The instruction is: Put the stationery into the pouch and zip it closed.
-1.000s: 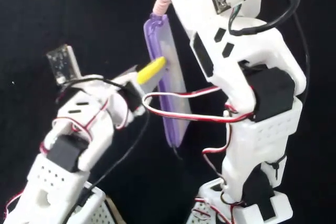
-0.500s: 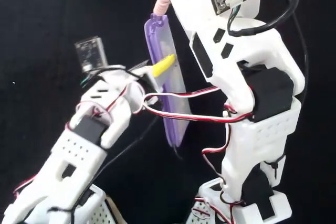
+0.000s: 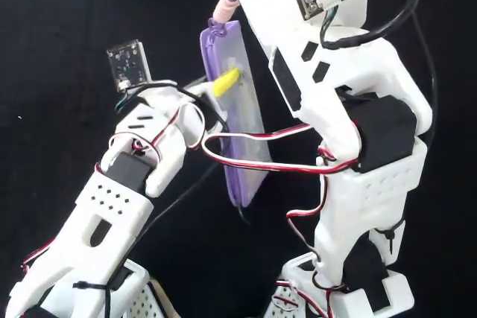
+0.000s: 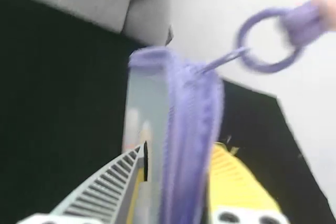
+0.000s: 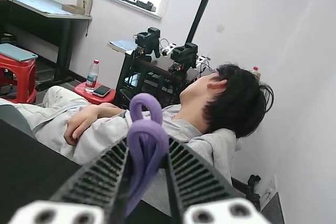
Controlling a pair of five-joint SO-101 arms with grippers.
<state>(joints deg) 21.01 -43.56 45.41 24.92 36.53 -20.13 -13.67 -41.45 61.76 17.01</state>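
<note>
Left gripper (image 3: 222, 84) clamped across the purple pouch (image 3: 242, 135), one finger on each side of it. Pouch held on edge over the black table (image 3: 59, 35). At its far end, right gripper (image 5: 147, 148) pinches the purple pull loop (image 5: 143, 124).

A black table (image 3: 59, 50) lies under everything. In the room far behind it stand a red stool (image 5: 14, 72), a clear plastic bottle (image 5: 92, 76) and a dark desk (image 5: 47, 14).

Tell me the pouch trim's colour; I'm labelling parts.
Purple; the pouch trim shows best in the left wrist view.
</note>
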